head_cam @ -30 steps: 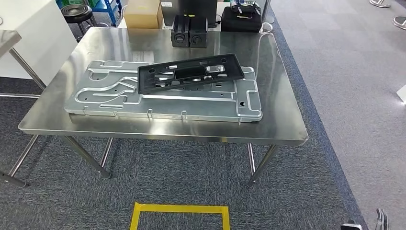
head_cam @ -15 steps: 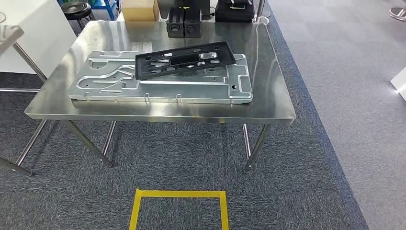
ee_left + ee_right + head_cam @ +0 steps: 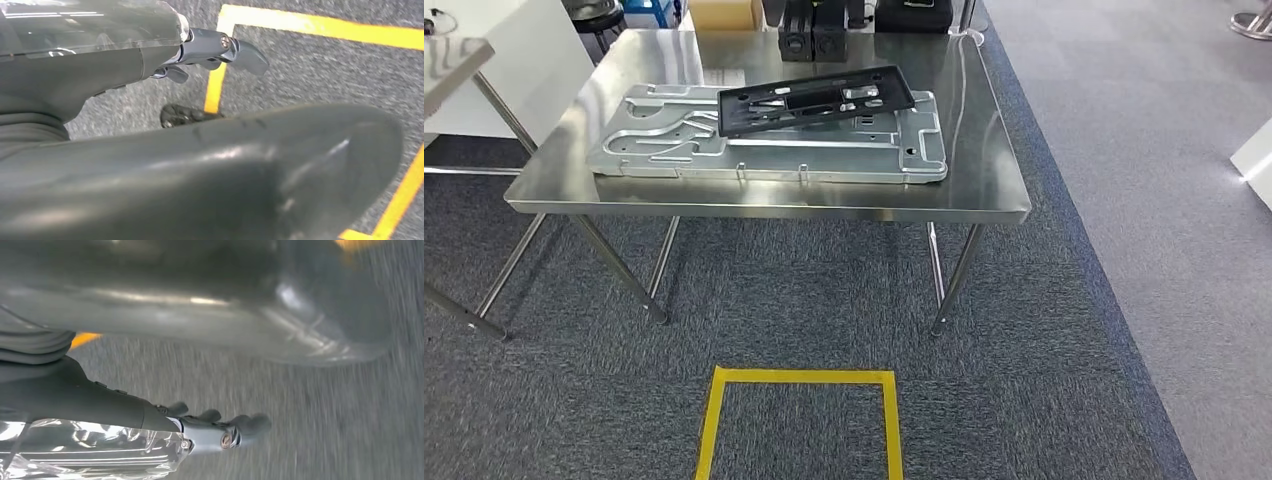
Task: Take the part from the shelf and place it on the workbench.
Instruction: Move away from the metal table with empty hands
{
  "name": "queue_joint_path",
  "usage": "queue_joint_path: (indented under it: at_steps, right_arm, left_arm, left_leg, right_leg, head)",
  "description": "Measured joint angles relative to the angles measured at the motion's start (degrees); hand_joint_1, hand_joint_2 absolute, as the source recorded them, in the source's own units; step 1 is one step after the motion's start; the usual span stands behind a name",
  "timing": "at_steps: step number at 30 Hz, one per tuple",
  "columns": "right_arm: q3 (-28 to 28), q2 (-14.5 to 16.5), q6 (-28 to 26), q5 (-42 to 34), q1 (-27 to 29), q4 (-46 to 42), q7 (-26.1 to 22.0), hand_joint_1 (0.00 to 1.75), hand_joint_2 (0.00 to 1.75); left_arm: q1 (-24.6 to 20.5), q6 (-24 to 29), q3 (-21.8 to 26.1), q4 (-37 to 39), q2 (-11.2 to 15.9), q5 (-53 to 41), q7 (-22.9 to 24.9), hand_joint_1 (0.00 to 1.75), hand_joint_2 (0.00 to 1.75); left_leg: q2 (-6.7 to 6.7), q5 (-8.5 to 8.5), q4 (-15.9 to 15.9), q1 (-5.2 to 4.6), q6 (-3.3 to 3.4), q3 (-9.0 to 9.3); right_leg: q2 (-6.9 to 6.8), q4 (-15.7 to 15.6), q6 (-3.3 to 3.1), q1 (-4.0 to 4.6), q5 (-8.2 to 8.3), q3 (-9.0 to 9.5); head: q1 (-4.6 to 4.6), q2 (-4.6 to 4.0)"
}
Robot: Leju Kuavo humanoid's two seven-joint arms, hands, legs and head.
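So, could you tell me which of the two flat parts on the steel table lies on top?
The black frame; it rests tilted across the larger silver plate.

View pulled back from workbench (image 3: 984, 200), more carpet (image 3: 804, 310) — yellow floor square (image 3: 799, 420) fuller in frame

Right hand (image 3: 210, 432) blurred (fingers (image 3: 250, 424) esp.); black boxes (image 3: 814, 18) cut off by edge.

workshop, steel workbench (image 3: 984, 190), yellow floor tape (image 3: 799, 378), grey carpet (image 3: 1044, 380)
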Motion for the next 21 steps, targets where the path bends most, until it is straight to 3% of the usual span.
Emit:
queue_joint_path:
  at_steps: [1,3,4,5,6,7,9,11,12,14,15,17,19,20,21]
  right_arm:
    - [0.3,0.4,1.5,0.9,0.0,0.4,-0.4,0.00,0.00]
    - [1.1,1.0,3.5,2.2,-0.2,1.1,-1.4,0.00,0.00]
    - [1.4,1.3,3.9,2.5,-0.3,1.3,-1.8,0.00,0.00]
    - [1.6,1.5,4.1,2.8,-0.4,1.5,-1.9,0.00,0.00]
    - [1.8,1.6,4.3,2.9,-0.5,1.7,-1.9,0.00,0.00]
    - [1.8,1.7,4.6,3.1,-0.6,1.8,-1.4,0.00,0.00]
    - [2.0,1.8,5.2,3.3,-0.8,2.0,0.6,0.00,0.00]
    - [2.1,2.0,5.8,3.7,-1.2,2.3,3.4,0.00,0.00]
    - [2.2,2.2,6.3,4.0,-1.3,2.4,4.6,0.00,0.00]
    - [2.4,2.5,7.1,4.6,-1.3,2.7,6.3,0.00,0.00]
    - [2.5,2.7,7.3,4.8,-1.3,2.8,6.8,0.00,0.00]
    - [2.8,3.0,7.5,5.0,-1.3,3.0,7.2,0.00,0.00]
    - [3.0,3.1,7.6,5.1,-1.3,3.1,7.3,0.00,0.00]
    - [3.1,3.1,7.6,5.1,-1.3,3.1,7.4,0.00,0.00]
    - [3.1,3.2,7.6,5.1,-1.3,3.2,7.4,0.00,0.00]
  left_arm:
    - [-0.1,-0.1,-0.3,0.0,0.0,0.0,0.0,0.00,0.00]
    - [-0.2,-0.2,-0.7,0.0,-0.1,0.0,0.0,0.00,0.00]
    - [-0.2,-0.3,-0.9,0.0,-0.1,0.0,0.0,0.00,0.00]
    - [-0.1,-0.4,-1.1,0.0,-0.1,0.0,0.0,0.00,0.00]
    - [-0.2,-0.5,-1.3,0.0,-0.1,0.0,0.0,0.00,0.00]
    - [-0.2,-0.6,-1.5,0.0,-0.1,0.0,0.0,0.00,0.00]
    - [-0.2,-0.6,-1.7,0.0,-0.2,0.0,0.0,0.00,0.00]
    - [-0.2,-0.5,-1.9,0.0,-0.2,0.0,0.4,0.00,0.00]
    - [-0.3,-0.4,-2.0,0.0,-0.3,0.0,0.7,0.00,0.00]
    - [-0.3,-0.4,-2.3,0.0,-0.3,0.1,1.2,0.00,0.00]
    - [-0.2,-0.4,-2.5,0.0,-0.2,0.1,1.4,0.00,0.00]
    - [-0.1,-0.4,-2.8,0.0,-0.2,0.1,1.6,0.00,0.00]
    - [0.0,-0.4,-3.0,0.0,-0.2,0.1,1.7,0.00,0.00]
    - [0.0,-0.4,-3.0,0.0,-0.3,0.1,1.7,0.00,0.00]
    - [0.0,-0.4,-3.1,0.0,-0.3,0.1,1.7,0.00,0.00]
  left_leg:
    - [0.09,0.89,-0.1,0.12,0.40,-0.84]
    - [0.16,2.44,-0.2,0.18,0.80,-2.73]
    - [0.18,3.19,-0.1,0.15,0.78,-3.69]
    - [0.20,3.91,0.0,0.14,0.70,-4.66]
    - [0.21,4.61,0.2,0.15,0.57,-5.67]
    - [0.21,5.27,0.4,0.16,0.40,-6.68]
    - [0.15,6.32,1.0,0.16,-0.04,-8.42]
    - [0.15,7.26,1.7,0.07,-0.72,-9.51]
    - [0.18,7.77,1.8,0.09,-1.11,-9.81]
    - [0.18,8.48,1.9,0.26,-1.87,-10.16]
    - [0.08,7.80,2.4,0.39,-2.20,-10.50]
    - [-0.13,3.19,6.5,0.59,-2.72,-11.97]
    - [-0.17,-2.35,14.0,0.64,-3.12,-13.88]
    - [-0.17,-3.45,17.2,0.65,-3.24,-14.27]
    - [-0.17,-3.13,18.9,0.65,-3.28,-13.88]
  right_leg:
    - [0.15,1.6,0.34,-0.11,-2.25,-0.62]
    - [0.30,7.7,0.92,-0.39,-8.65,-2.06]
    - [0.31,11.4,1.17,-0.50,-10.79,-2.58]
    - [0.31,14.2,1.38,-0.59,-11.37,-2.62]
    - [0.31,15.5,1.52,-0.69,-10.54,-1.93]
    - [0.31,14.7,1.58,-0.79,-8.85,-0.27]
    - [0.32,7.9,1.37,-0.86,-6.62,5.85]
    - [0.38,-0.6,0.65,-0.61,-7.83,11.69]
    - [0.42,-2.9,0.23,-0.40,-8.52,13.05]
    - [0.33,-3.8,-0.68,-0.25,-8.18,12.81]
    - [0.22,-3.8,-1.21,-0.28,-7.62,12.33]
    - [-0.09,-4.0,-2.12,-0.35,-6.30,11.00]
    - [-0.18,-3.8,-2.47,-0.13,-4.98,9.20]
    - [-0.18,-3.6,-2.46,-0.03,-4.34,8.19]
    - [-0.18,-3.3,-2.41,0.05,-3.76,7.14]
  head:
    - [-0.01,0.00]
    - [0.00,0.00]
    - [-0.01,0.00]
    - [-0.01,0.00]
    - [-0.01,0.00]
    - [-0.01,0.00]
    - [-0.01,0.00]
    - [-0.02,0.00]
    - [-0.02,0.00]
    - [-0.01,0.00]
    - [-0.01,0.00]
    - [-0.01,0.00]
    - [-0.02,0.00]
    - [-0.02,0.00]
    - [-0.02,0.00]
